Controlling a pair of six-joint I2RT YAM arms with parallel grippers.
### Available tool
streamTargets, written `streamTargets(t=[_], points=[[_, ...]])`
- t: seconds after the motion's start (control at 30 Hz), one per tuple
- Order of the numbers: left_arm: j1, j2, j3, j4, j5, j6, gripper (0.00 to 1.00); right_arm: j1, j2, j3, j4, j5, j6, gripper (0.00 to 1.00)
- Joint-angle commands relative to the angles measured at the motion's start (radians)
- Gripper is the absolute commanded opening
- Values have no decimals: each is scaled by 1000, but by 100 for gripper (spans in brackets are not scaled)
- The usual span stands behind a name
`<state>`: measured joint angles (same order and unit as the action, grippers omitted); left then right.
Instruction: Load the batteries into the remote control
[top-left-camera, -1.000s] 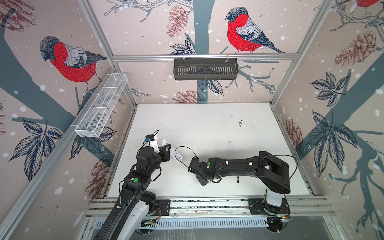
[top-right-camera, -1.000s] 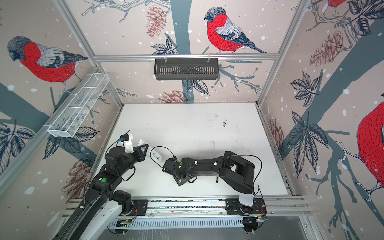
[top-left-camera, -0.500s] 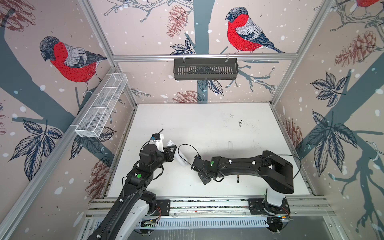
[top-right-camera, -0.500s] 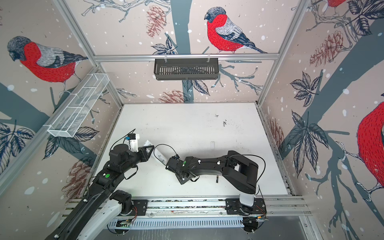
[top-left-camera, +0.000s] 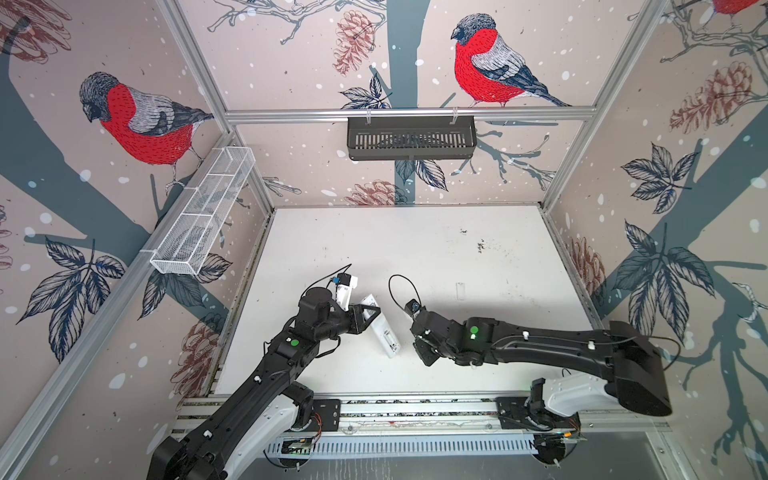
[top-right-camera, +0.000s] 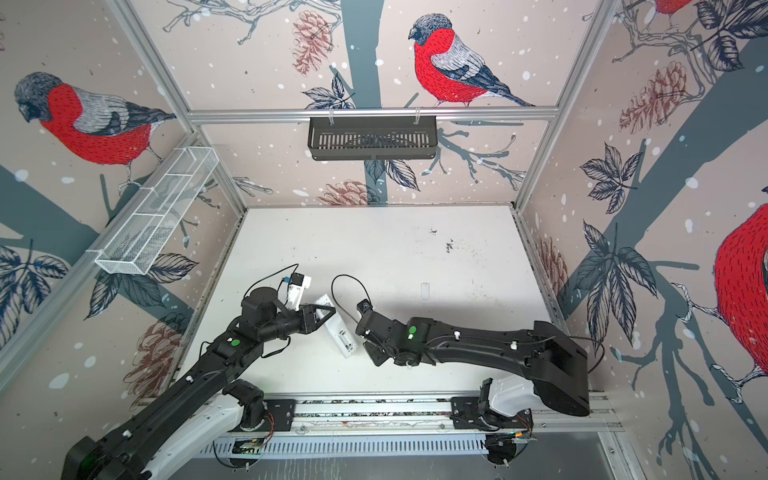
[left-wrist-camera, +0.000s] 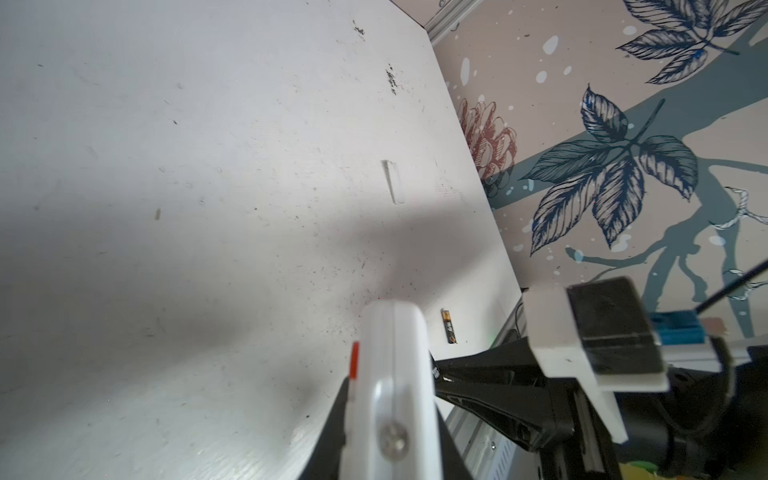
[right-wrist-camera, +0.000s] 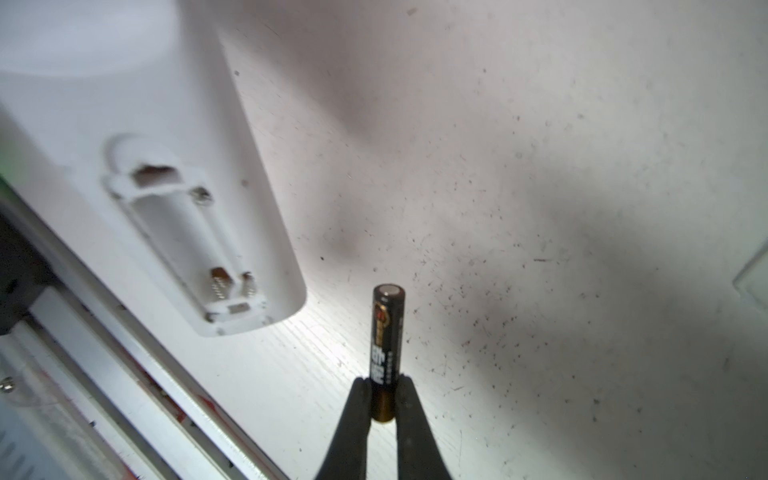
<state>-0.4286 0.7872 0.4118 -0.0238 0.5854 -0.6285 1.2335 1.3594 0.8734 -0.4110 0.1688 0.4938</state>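
White tabletop (top-left-camera: 374, 249) below; right gripper (right-wrist-camera: 382, 401) clamps a battery (right-wrist-camera: 386, 332), left gripper (top-left-camera: 368, 315) clamps the remote control (top-left-camera: 386, 336); lay the cell lengthwise into the open bay (right-wrist-camera: 187, 241), flat end against a spring (right-wrist-camera: 219, 286).

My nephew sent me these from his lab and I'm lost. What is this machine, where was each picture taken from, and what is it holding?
You are looking at two black robot arms fixed at the front edge of a white table, inside a booth with bird wallpaper. Two pictures look down from overhead, side by side, and show nearly the same scene. The other two come from a small camera on each arm's wrist. The left gripper is shut on a white remote control. Its battery compartment is open and empty. The right gripper pinches one battery near one end. A second battery lies on the table. So does a small white flat piece, possibly the compartment's lid.
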Motion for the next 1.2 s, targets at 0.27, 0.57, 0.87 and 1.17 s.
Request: streamTargets(t=[0.27, 0.57, 0.87, 1.17], points=[[5, 3, -22, 170, 108, -51, 0, 80, 25, 50, 67, -71, -34, 13], [40, 9, -36, 220, 168, -84, 0, 62, 75, 99, -15, -46, 39, 13], [108, 65, -91, 382, 297, -217, 0, 28, 139, 192, -143, -98, 87, 13], [178, 91, -142, 474, 336, -313, 0, 6, 222, 306, -276, -88, 111, 15]])
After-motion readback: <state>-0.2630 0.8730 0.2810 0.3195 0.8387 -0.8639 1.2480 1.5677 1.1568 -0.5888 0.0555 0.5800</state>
